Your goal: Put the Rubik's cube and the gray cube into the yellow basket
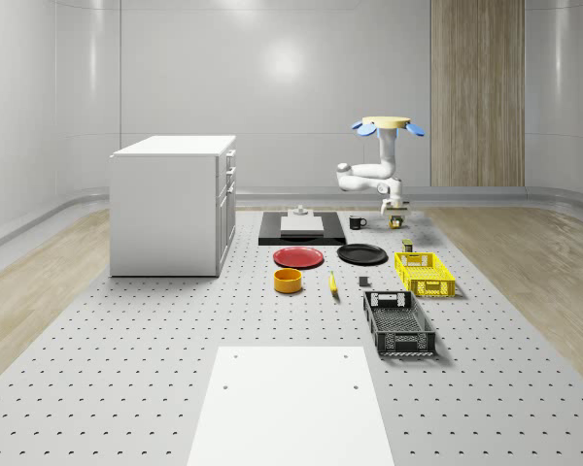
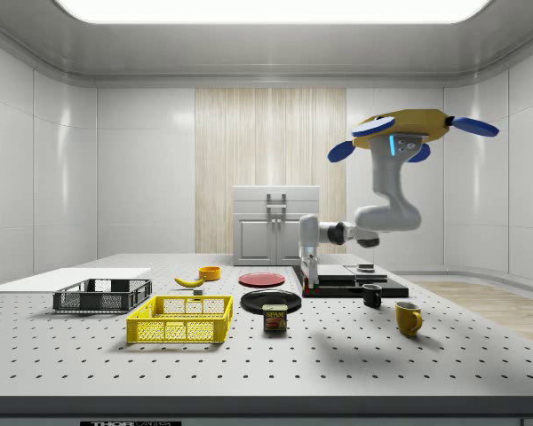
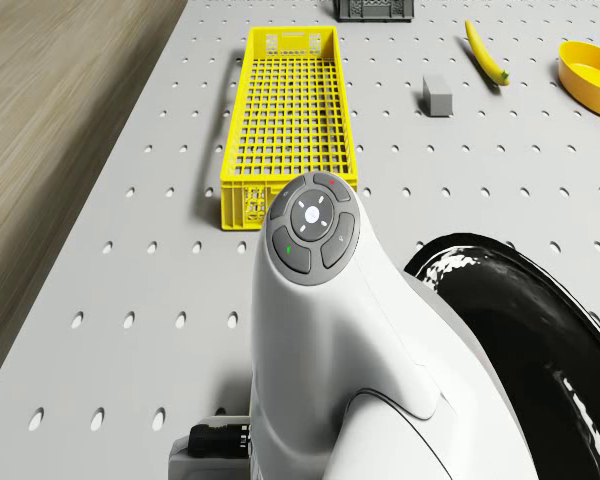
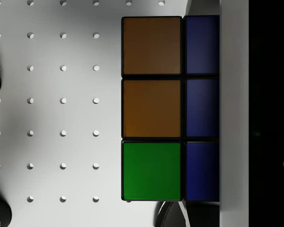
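1. The small tin point(image 2: 274, 319) on the surface point(image 2: 355, 364) carries a label, but its lettering cannot be made out.
2. Faint lettering along the front edge of the surface is also unreadable.

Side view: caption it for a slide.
Drone hovers above the table's far end, arm lowering its tool beside the black plate.

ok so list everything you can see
Rubik's cube: 1, multicoloured, at gripper
gray cube: 1, gray, beside banana
yellow basket: 1, yellow, table
black basket: 1, black, table
red plate: 1, red, mid-table
black plate: 1, black, beside it
bowl: 1, orange, near banana
banana: 1, yellow, table
black mug: 1, black, table
yellow mug: 1, yellow, table
can: 1, dark, table
cabinet: 1, white, table
drone: 1, yellow, hovering over table
gripper: 1, white, at Rubik's cube
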Robot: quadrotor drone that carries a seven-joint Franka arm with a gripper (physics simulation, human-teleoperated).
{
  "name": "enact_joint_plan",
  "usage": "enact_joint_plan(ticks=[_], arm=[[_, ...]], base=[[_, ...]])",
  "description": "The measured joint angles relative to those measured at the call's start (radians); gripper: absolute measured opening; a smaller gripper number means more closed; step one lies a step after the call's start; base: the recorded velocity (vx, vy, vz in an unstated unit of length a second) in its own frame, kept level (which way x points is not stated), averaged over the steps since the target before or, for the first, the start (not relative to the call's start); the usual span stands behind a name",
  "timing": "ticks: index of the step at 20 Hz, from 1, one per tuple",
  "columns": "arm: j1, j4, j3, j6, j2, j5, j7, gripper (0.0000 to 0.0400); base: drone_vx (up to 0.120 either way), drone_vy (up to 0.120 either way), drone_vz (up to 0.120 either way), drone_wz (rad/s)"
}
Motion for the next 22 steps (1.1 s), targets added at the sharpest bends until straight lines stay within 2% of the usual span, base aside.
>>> enact_joint_plan(ticks=[6, 11, 22], arm=[[-0.003, 0.001, 0.002, 0.012, -0.013, 0.006, 0.003, 0.0325], [-0.006, 0.001, 0.003, 0.021, -0.023, 0.010, 0.005, 0.0325], [-0.011, 0.002, 0.005, 0.040, -0.043, 0.018, 0.009, 0.0325]], base=[[0.120, 0.000, 0.000, 0.000], [0.120, 0.096, 0.000, 0.000], [0.120, 0.000, 0.000, 0.000]])
